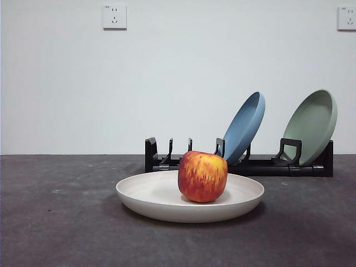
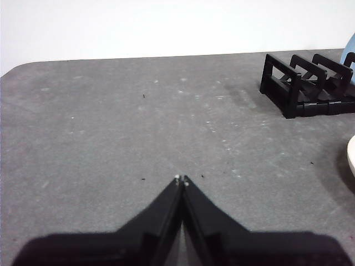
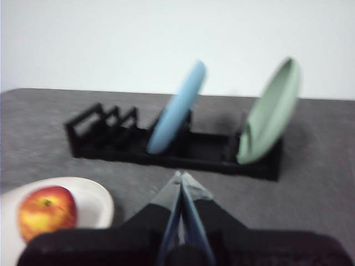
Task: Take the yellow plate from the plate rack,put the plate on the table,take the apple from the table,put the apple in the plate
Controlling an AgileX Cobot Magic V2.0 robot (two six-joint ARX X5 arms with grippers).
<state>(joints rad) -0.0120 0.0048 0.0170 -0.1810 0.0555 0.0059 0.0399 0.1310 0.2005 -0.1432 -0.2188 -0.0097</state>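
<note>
One apple (image 1: 202,176) on one yellow plate (image 1: 156,196); two plates racked

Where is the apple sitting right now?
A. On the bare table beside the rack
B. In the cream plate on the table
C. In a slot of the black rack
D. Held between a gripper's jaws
B: the apple rests inside the yellow plate, which lies flat on the table in front of the plate rack; both grippers are shut and hold nothing.
</note>
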